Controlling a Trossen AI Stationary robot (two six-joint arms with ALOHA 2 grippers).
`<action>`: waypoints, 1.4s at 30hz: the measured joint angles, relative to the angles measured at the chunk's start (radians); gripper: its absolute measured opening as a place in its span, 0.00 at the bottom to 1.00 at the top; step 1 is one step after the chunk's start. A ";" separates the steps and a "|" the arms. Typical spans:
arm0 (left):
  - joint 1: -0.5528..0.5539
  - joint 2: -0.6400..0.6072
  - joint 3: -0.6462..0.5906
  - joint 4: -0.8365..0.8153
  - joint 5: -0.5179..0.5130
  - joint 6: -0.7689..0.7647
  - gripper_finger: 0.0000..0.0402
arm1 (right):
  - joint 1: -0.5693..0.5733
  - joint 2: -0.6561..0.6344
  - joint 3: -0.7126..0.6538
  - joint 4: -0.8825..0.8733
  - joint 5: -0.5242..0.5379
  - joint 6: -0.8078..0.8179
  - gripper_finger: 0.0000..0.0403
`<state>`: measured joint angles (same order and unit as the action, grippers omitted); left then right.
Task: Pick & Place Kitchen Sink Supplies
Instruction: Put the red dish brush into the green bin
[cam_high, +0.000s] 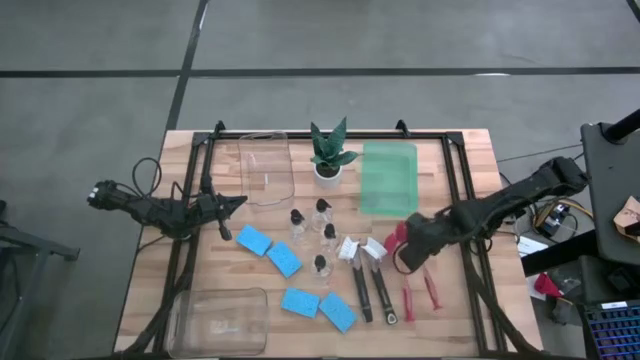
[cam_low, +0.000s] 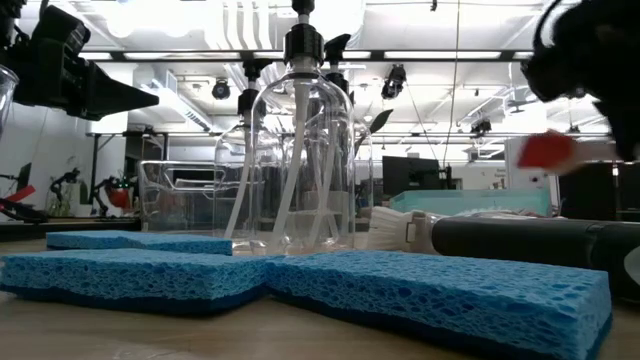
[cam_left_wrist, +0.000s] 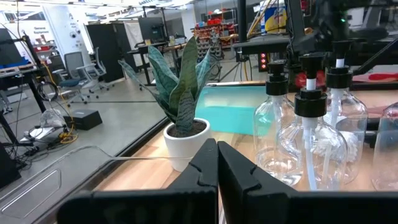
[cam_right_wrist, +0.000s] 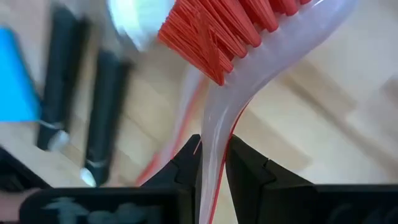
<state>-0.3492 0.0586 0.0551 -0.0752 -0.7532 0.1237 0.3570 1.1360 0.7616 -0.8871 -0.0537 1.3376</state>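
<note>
Red brush (cam_right_wrist: 236, 43): stiff red bristles on a pale, translucent curved handle; the right gripper (cam_right_wrist: 212, 163) has its jaws pinched on that handle, bristles beyond the tips, held above the wooden surface (cam_high: 470, 310).
Left gripper (cam_left_wrist: 217, 163): jaws pressed together on nothing, level over the surface's left side, facing the bottles.
Second red brush (cam_high: 433, 290): lies flat just below the right gripper.
Black brushes (cam_high: 372, 285): two, side by side, white heads, left of the red ones.
Bottles (cam_high: 320, 235): four, clear, black pump caps, mid-surface.
Sponges (cam_high: 285, 260): four, blue, porous rectangles.
Trays (cam_high: 264, 168): two clear, one green.
Plant (cam_high: 330, 152): spiky leaves, white pot.
</note>
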 joint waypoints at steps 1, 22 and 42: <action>0.000 0.000 0.000 0.000 0.000 0.000 0.00 | -0.020 -0.023 0.000 0.000 0.020 -0.028 0.13; 0.000 0.000 0.000 0.000 0.000 0.000 0.00 | -0.677 -0.009 0.417 -0.066 0.159 -0.912 0.13; 0.000 0.000 0.000 0.000 0.000 0.000 0.00 | -0.983 0.512 0.659 -0.298 0.020 -1.128 0.13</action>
<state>-0.3492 0.0586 0.0551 -0.0751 -0.7530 0.1235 -0.6259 1.6479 1.4205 -1.1856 -0.0340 0.2092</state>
